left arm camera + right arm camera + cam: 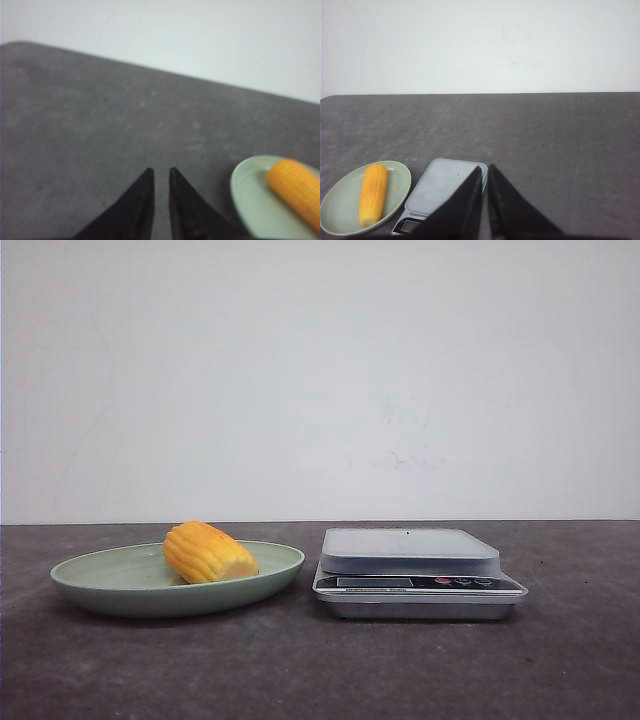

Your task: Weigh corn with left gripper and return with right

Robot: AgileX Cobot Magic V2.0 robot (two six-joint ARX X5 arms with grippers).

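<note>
The yellow-orange corn (210,552) lies on its side in a pale green plate (100,585) on the left of the table. It also shows in the left wrist view (295,187) and the right wrist view (372,192). My left gripper (160,171) is shut and empty, low over bare table, apart from the plate (250,200). My right gripper (485,167) is shut and empty, held above the near right side of the scale (445,185). Neither gripper shows in the front view.
A silver digital kitchen scale (410,552) with a flat weighing platform stands right of the plate, a narrow gap between them. The dark grey tabletop (320,670) runs back to a white wall.
</note>
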